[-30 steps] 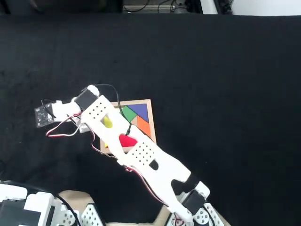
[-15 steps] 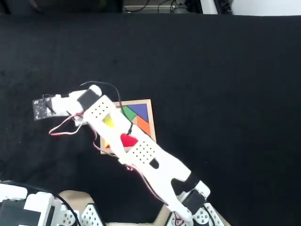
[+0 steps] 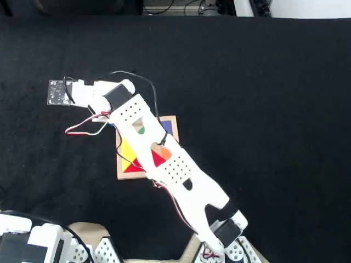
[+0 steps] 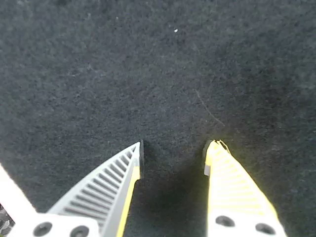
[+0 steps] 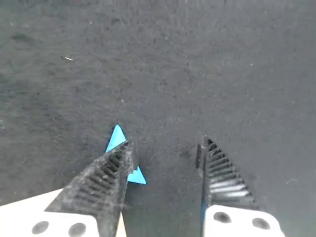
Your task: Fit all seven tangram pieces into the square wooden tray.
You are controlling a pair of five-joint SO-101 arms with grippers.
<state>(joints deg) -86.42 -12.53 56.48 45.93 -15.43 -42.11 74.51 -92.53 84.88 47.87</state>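
The right arm (image 3: 170, 170) swung up and away from the wooden tray (image 3: 125, 176). That put the right gripper (image 5: 165, 145), spread wide and empty, over a light-blue triangle (image 5: 117, 139) lying on the black cloth (image 3: 263, 109) just beside one finger, probably the next pick. The tray held a yellow piece (image 3: 127, 152), a red piece (image 3: 131, 167) and a blue piece (image 3: 167, 127) showing beside the arm, while the left gripper (image 4: 173, 145) gaped empty over cloth.

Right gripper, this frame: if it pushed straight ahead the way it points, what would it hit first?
Probably the black cloth: the right gripper is open over mostly bare cloth. The light blue piece lies by one finger, which may catch it; depth is unclear.
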